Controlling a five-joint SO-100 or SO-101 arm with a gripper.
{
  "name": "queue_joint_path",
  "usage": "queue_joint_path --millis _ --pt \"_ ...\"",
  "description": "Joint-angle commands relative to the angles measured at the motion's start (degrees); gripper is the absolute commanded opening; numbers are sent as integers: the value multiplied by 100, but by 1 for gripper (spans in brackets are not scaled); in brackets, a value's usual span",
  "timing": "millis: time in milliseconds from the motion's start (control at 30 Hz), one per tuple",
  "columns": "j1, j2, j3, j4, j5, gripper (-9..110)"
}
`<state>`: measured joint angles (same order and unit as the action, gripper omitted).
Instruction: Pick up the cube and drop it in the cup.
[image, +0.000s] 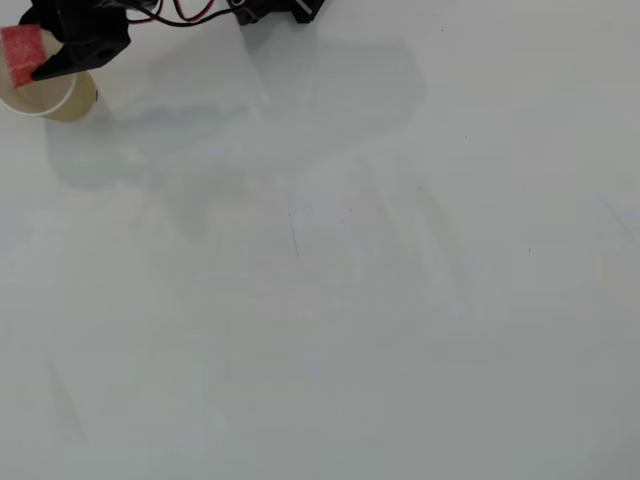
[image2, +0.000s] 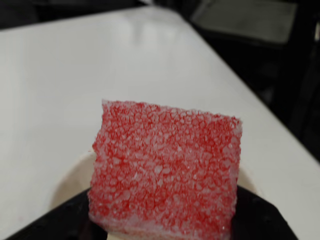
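Observation:
The red speckled cube (image: 20, 52) hangs at the far top left of the overhead view, right over the mouth of the cup (image: 72, 99), a cream paper cup with a tan wall. My black gripper (image: 36, 62) is shut on the cube. In the wrist view the cube (image2: 165, 170) fills the middle, pressed against a black finger (image2: 260, 216) along the bottom edge. The cup's pale rim (image2: 70, 175) curves just behind and below the cube. The second finger is hidden behind the cube.
The white table (image: 350, 300) stretches bare to the right and front. The arm's black body and red wires (image: 270, 10) sit along the top edge. In the wrist view the table's edge (image2: 250, 100) runs close on the right, with dark floor beyond.

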<state>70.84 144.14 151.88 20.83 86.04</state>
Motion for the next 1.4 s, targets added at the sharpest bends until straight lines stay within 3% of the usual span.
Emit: queue_joint_path --millis 0,833,1000,1367 --pt "-35 -9 -976 0 62 6" --pt "-70 -35 -870 606 62 6" --pt "-105 -35 -888 606 62 20" --pt "-88 -35 -879 562 62 36"
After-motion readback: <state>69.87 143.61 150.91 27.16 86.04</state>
